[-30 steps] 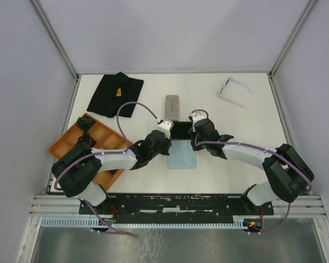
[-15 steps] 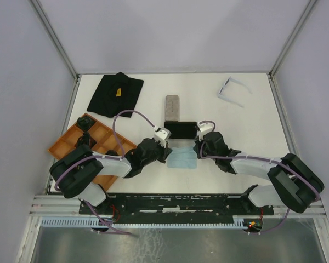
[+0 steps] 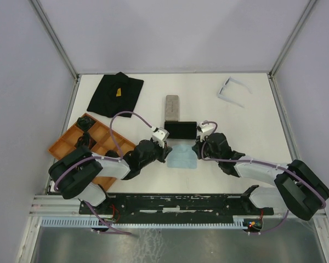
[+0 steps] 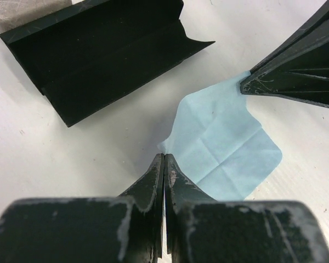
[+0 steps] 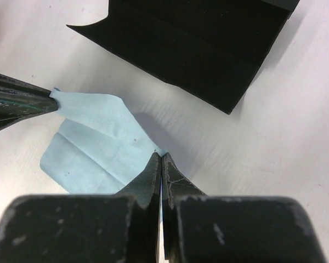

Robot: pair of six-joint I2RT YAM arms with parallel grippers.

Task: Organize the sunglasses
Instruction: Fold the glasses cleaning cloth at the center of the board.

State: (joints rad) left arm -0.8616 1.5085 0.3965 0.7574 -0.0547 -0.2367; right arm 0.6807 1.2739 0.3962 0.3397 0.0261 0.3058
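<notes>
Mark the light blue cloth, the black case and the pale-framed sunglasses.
light blue cloth (image 3: pixel 182 159): top view, middle of the sheet.
black case (image 3: pixel 180 130): top view, centre of its dark face.
pale-framed sunglasses (image 3: pixel 223 88): top view, front of the frame.

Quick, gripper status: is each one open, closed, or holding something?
The left gripper: closed, pinching one corner of the light blue cloth.
The right gripper: closed, pinching another corner of the same cloth.
</notes>
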